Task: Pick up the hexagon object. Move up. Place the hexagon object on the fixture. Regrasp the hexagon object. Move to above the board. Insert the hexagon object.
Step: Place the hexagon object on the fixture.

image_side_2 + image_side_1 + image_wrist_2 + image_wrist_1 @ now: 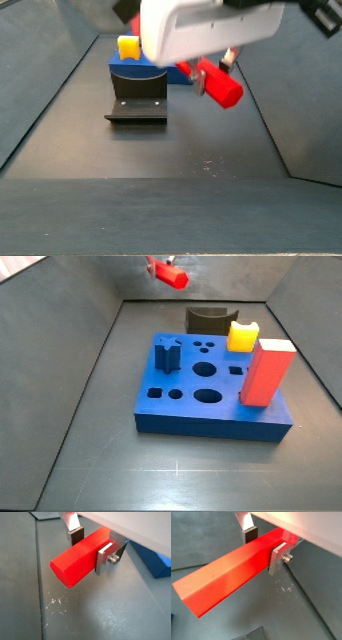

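Observation:
My gripper (pixel 263 549) is shut on the hexagon object (pixel 228 577), a long bright red rod held level well above the floor. In both wrist views the rod sticks out sideways from between the silver fingers (pixel 105 559). In a side view the rod (pixel 168 274) hangs high at the back, beyond the fixture (pixel 207 320) and the blue board (pixel 187 406). Another side view shows the rod (pixel 217 85) in the air to the right of the black fixture (pixel 138 105), under the white gripper body (pixel 201 30).
A yellow notch-topped block (pixel 243 335), a tall red-orange block (pixel 270 373) and a dark blue piece (pixel 166 354) stand in the board. Grey walls slope up on both sides of the floor (pixel 94 436). A corner of the board (pixel 159 564) shows in a wrist view.

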Robot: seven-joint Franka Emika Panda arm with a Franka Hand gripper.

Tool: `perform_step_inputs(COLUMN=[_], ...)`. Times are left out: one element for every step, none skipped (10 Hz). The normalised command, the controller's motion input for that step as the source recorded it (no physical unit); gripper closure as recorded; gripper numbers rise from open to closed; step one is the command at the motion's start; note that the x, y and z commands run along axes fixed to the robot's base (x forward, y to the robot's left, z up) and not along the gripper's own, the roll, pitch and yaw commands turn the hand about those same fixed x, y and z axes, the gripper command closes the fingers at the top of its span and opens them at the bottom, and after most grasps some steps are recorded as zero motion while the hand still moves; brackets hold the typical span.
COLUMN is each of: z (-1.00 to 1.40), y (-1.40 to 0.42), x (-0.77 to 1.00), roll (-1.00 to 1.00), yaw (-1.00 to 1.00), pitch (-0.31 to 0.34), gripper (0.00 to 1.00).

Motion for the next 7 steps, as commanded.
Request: perform_step_inputs(z=[0.97, 0.83, 0.65, 0.51, 0.37, 0.19, -0.01], y=[0.01, 0.01, 0.01, 0.01, 0.01, 0.01, -1.00], x=[-0.02, -0.02, -0.01, 0.00, 0.00, 0.01, 0.90], roll=[0.06, 0.06, 0.06, 0.06, 0.07, 0.07, -0.02], yaw=[-0.02, -0.01, -0.01, 0.00, 0.00, 0.00, -1.00], pitch=[0.054, 0.061, 0.070, 0.079, 0.088, 0.101, 0.089], gripper=[1.00, 1.00, 1.00, 1.00, 1.00, 1.00, 1.00])
